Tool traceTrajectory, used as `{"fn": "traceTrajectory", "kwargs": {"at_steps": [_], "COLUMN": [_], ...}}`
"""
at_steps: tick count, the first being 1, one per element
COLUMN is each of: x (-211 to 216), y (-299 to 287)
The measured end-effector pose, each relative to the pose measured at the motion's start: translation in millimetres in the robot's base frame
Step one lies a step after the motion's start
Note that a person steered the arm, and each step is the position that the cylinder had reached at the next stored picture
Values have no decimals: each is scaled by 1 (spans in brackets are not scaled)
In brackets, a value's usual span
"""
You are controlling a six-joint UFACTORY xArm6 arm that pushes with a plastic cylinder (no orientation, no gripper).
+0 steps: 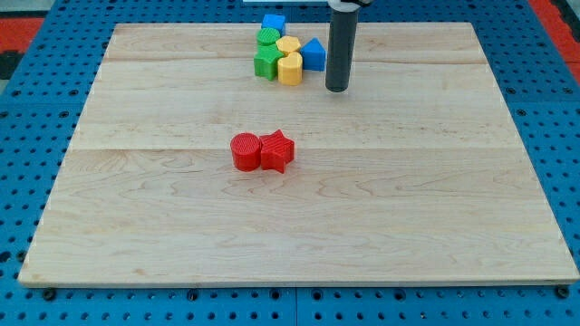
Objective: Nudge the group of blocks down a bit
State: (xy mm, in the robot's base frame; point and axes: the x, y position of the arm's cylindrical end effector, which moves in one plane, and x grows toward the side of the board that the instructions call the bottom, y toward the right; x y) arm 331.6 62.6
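A tight group of blocks sits at the view's top centre of the wooden board [163, 217]: a blue cube [274, 23], a green round block [268, 38], a green star-like block [266, 62], two yellow blocks [288, 45] [290, 69] and a blue triangular block [314, 54]. My tip [336, 89] rests on the board just right of and slightly below the group, close to the blue triangular block but apart from it. A red cylinder [245, 152] and a red star block [278, 151] touch each other near the board's middle.
The board lies on a blue pegboard surface [36, 100]. The group of blocks is close to the board's top edge.
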Motion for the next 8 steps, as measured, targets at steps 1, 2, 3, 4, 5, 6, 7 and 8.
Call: {"fn": "traceTrajectory", "kwargs": {"at_steps": [1,2,3,4,5,6,7,8], "x": [-2,-2,-16,-62,-98,-98,-100,-100], "y": [3,42,91,103,69,12,-41,-50]}}
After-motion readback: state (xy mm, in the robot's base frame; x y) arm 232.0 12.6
